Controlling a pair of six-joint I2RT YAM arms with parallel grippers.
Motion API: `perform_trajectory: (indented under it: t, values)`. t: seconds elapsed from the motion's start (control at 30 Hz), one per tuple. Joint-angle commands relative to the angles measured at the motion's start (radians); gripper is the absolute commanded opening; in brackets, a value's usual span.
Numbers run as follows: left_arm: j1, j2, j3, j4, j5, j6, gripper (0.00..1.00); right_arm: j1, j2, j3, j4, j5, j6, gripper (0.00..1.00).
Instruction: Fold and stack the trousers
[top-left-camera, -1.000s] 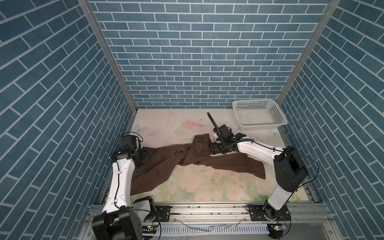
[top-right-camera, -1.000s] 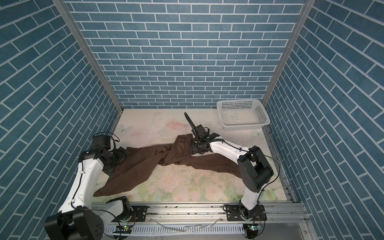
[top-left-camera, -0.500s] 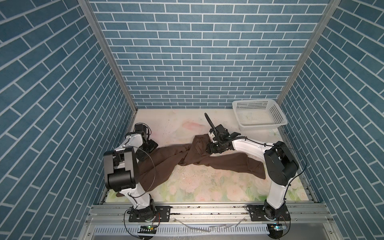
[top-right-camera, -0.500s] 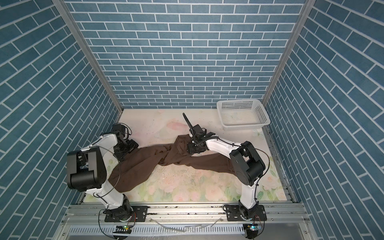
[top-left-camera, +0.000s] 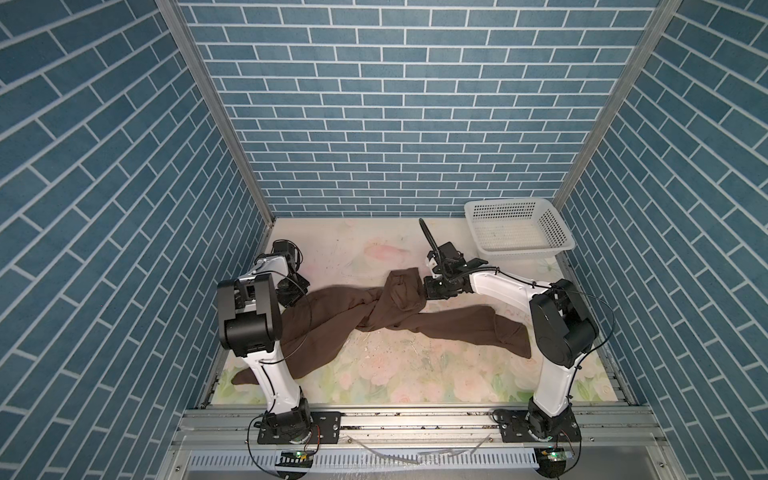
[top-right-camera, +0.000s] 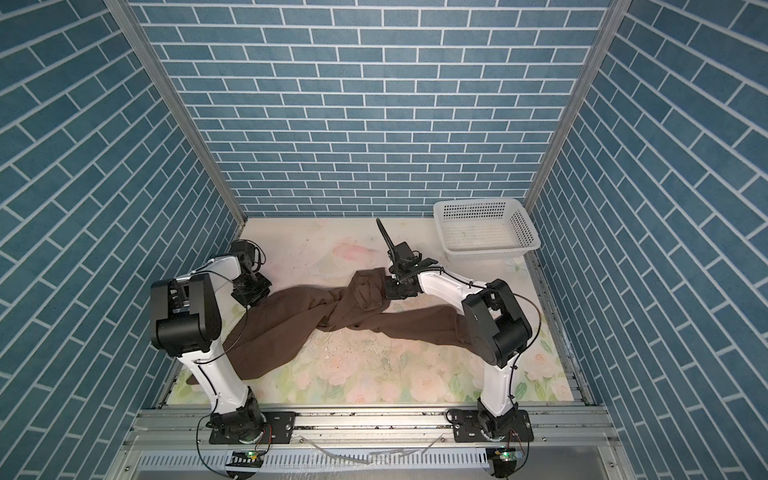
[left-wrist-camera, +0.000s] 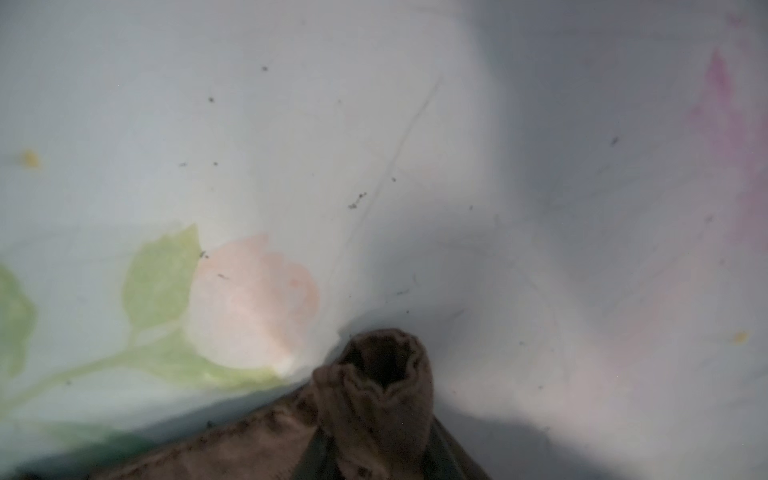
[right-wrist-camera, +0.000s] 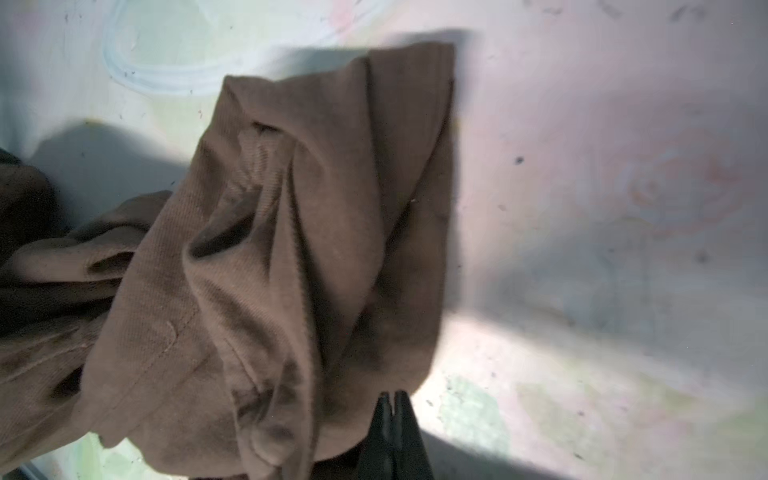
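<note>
Left pincer (top-left-camera: 293, 290) pinching trousers (top-left-camera: 328, 328); right pincer (right-wrist-camera: 392, 410) pressed together (at their bunched edge); basket (top-left-camera: 524, 250) behind.

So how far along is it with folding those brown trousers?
Done: nothing; the trousers lie twisted and unfolded across the table. In hand: the left tool pinches a bunched end; the right tool is shut at the middle bunch's edge, grip unclear. Remaining: untwisting, folding, stacking.

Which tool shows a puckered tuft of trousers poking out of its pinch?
The left tool: its wrist view shows the trousers tufting out of it. The right tool shows bare tips pressed together at the trousers' edge.
</note>
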Motion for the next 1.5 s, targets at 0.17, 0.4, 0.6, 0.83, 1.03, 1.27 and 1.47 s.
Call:
perform_trajectory:
  t: [0.17,0.4,0.6,0.83,1.03,1.27,1.47]
  values:
    - [-0.005,0.08,0.238,-0.109,0.058,0.018,0.0,-0.168,-0.121,0.102,-0.155,0.071,-0.098,0.0]
    - [-0.007,0.076,0.851,-0.396,0.091,0.046,0.0,-0.221,-0.11,0.301,-0.253,0.058,-0.125,0.0]
    - [-0.004,0.033,1.139,-0.461,0.202,0.032,0.01,-0.105,-0.109,0.24,-0.213,0.008,-0.156,0.57]
    - [-0.004,-0.112,1.064,-0.387,0.264,0.006,0.03,0.088,-0.023,0.158,-0.11,-0.065,-0.112,0.81]
    - [0.001,-0.167,1.05,-0.401,0.299,0.007,0.04,0.147,0.097,0.172,0.015,-0.161,-0.008,0.82]
    - [0.002,-0.228,1.032,-0.423,0.326,0.008,0.04,0.149,0.284,0.302,0.117,-0.169,0.111,0.78]
    - [0.014,-0.264,1.054,-0.427,0.4,-0.007,0.05,0.117,0.414,0.498,0.071,-0.094,0.13,0.22]
